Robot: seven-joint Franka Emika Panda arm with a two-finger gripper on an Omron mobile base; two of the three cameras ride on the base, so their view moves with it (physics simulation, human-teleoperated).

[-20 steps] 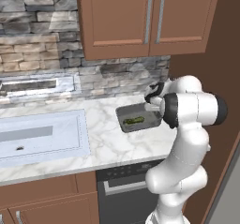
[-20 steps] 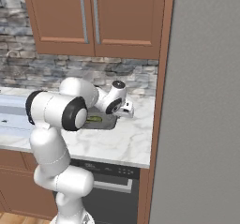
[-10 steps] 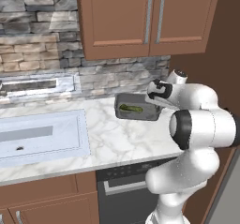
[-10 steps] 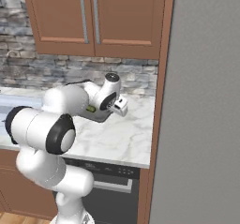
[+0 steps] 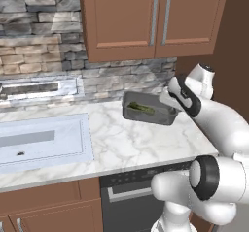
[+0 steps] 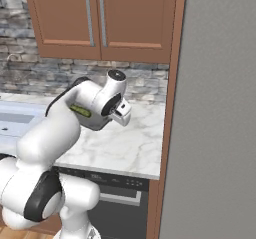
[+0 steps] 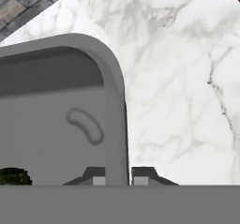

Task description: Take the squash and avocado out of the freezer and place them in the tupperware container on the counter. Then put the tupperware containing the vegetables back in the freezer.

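Observation:
The tupperware container (image 5: 156, 115), a dark grey tub, hangs just above the white marble counter (image 5: 121, 148), near the back wall. My gripper (image 5: 169, 109) is shut on the rim at the tub's right end. In the hand view the gripper (image 7: 118, 177) has one fingertip on each side of the tupperware rim (image 7: 116, 73). An elongated green vegetable (image 5: 141, 107) lies inside, and a dark green bit (image 7: 13, 176) shows at the tub floor; I cannot tell squash from avocado. The freezer (image 6: 215, 113) stands shut at the right, a broad grey door.
A pale recessed sink (image 5: 39, 141) lies in the counter to the left. Brown upper cabinets (image 5: 151, 17) hang above the tub, with a stone backsplash (image 5: 44, 41) behind. A black appliance panel (image 6: 110, 180) sits under the counter edge. A brown side panel (image 6: 170, 108) borders the freezer.
The tub has risen off the counter with my gripper still shut on its rim. My arm has swung round, the elbow moving down and outward.

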